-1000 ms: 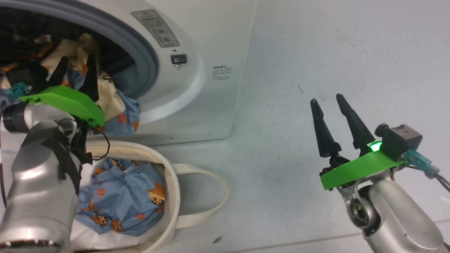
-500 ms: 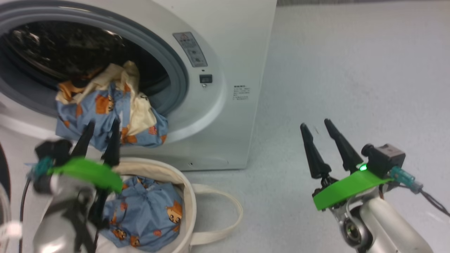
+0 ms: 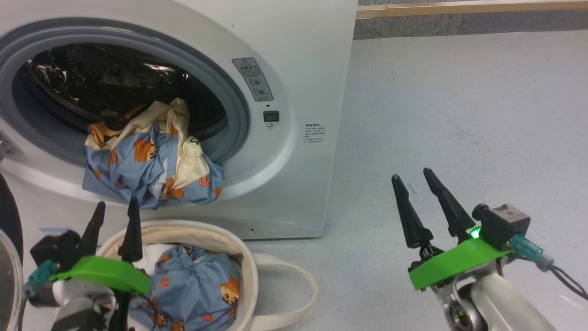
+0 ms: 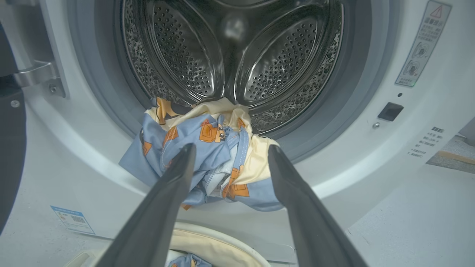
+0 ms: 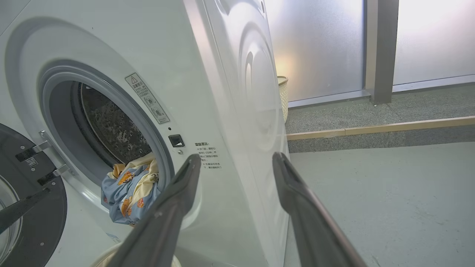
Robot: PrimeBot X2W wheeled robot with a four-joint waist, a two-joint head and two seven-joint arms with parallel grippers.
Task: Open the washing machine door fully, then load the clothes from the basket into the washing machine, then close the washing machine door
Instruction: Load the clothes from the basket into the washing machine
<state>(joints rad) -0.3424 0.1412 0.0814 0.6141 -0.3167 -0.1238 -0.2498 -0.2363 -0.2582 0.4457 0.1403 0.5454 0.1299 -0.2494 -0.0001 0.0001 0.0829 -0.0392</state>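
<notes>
The washing machine [image 3: 294, 69] stands with its mouth uncovered. One piece of the clothes [image 3: 151, 161], blue with orange animals and cream parts, lies half in the drum and hangs over the grey rubber ring [image 4: 219, 133]. More clothes [image 3: 193, 285] fill the cream basket [image 3: 239, 257] on the floor just below. My left gripper [image 3: 117, 202] hovers open over the basket's left rim, short of the hanging garment, with nothing between its fingers [image 4: 232, 147]. My right gripper [image 3: 411, 174] is open and empty to the right of the machine [image 5: 236, 155]. The washing machine door [image 5: 33, 207] is swung out to the left.
The grey floor [image 3: 459, 115] stretches to the right of the machine. A wooden strip [image 3: 459, 8] marks a raised step behind it. In the right wrist view a pale woven bin [image 5: 282, 96] stands behind the machine near a frosted glass wall and a grey post [image 5: 382, 52].
My left gripper has pulled back out of the drum mouth to above the basket. The garment stays draped over the rim. The head camera has shifted.
</notes>
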